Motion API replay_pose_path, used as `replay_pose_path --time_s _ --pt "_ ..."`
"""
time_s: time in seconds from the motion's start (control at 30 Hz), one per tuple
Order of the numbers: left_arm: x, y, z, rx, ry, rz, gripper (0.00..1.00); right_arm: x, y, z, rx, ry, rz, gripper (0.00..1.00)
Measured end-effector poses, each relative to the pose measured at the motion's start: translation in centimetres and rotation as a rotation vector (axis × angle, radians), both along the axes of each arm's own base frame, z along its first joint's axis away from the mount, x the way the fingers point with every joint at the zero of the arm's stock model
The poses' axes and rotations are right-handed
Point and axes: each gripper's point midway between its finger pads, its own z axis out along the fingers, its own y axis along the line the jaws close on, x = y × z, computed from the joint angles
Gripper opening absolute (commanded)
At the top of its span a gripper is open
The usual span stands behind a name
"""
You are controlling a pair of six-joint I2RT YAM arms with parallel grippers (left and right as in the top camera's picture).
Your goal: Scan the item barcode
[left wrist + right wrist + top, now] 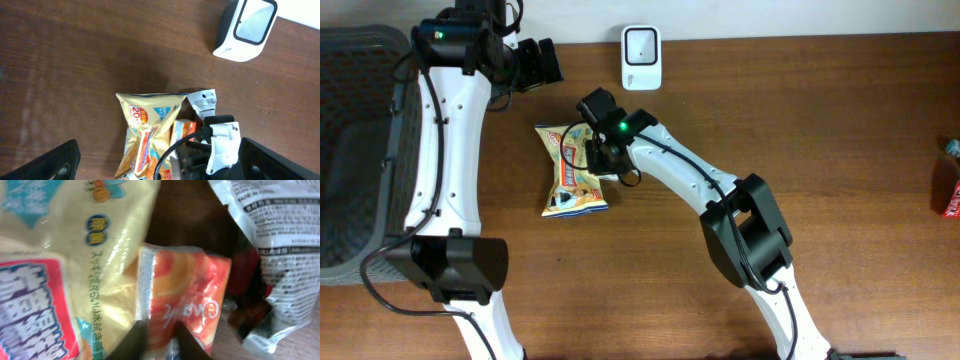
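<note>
"20" is printed on the yellow bag [145, 135]. "MADE IN" is read on the white label [280, 220]. The script on the orange packet [185, 300] is not made out.

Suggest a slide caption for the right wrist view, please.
Right gripper closed on an orange packet lying between a yellow snack bag and a printed white wrapper.

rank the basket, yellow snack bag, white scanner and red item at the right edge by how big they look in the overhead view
1. basket
2. yellow snack bag
3. white scanner
4. red item, though the frame edge cuts it off, so its place is unsure
</note>
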Motion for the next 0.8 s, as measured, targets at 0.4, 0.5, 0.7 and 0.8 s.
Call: replay_pose_path --time_s 0.4,0.5,0.7,0.8 --pt "0.0 0.0 0.0 0.0 0.0 0.0 0.99 -1.1 -1.0 -0.1 0.019 0.089 0.032 0.04" --pt "0.0 0.0 0.0 0.0 0.0 0.0 0.99 -1.3 -2.1 0.6 0.131 0.202 0.028 0.04" --pt "0.0 0.0 0.0 0.0 0.0 0.0 0.99 -2.6 -6.9 2.9 0.396 0.497 -0.004 0.04" --pt "0.0 0.0 0.0 0.0 0.0 0.0 0.99 -4.4 -8.2 3.7 0.459 0.602 0.017 0.04"
